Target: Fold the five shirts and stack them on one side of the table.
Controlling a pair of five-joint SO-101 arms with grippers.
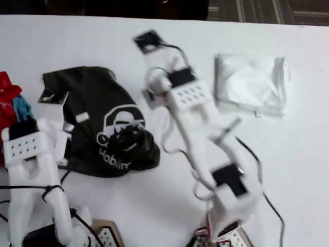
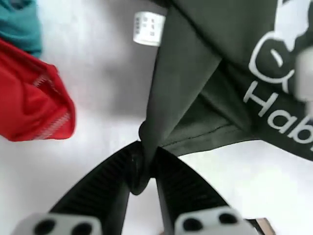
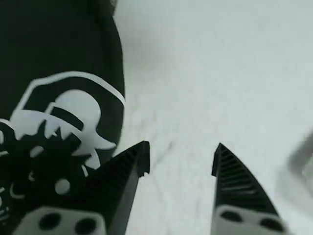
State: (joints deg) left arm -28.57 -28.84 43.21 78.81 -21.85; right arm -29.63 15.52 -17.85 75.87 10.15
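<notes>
Flanking black shirt [image 1: 92, 92] — red shirt [image 2: 29, 98]

In the left wrist view, the red shirt [image 2: 29, 98] and the teal shirt [image 2: 19, 22], off to one side of the left gripper [image 2: 145, 164], were cut off by the picture's edge. The print on the black shirt [image 2: 205, 63] ahead of that gripper was cut by the edge and partly covered by a pale blur [image 2: 304, 68]. The marks on the white label [image 2: 149, 28] were too small to be read. Beside the right gripper [image 3: 181, 156], a grey blur [image 3: 301, 159] could not be identified. In the high view, part of the black shirt was hidden under the left arm [image 1: 31, 149].
</notes>
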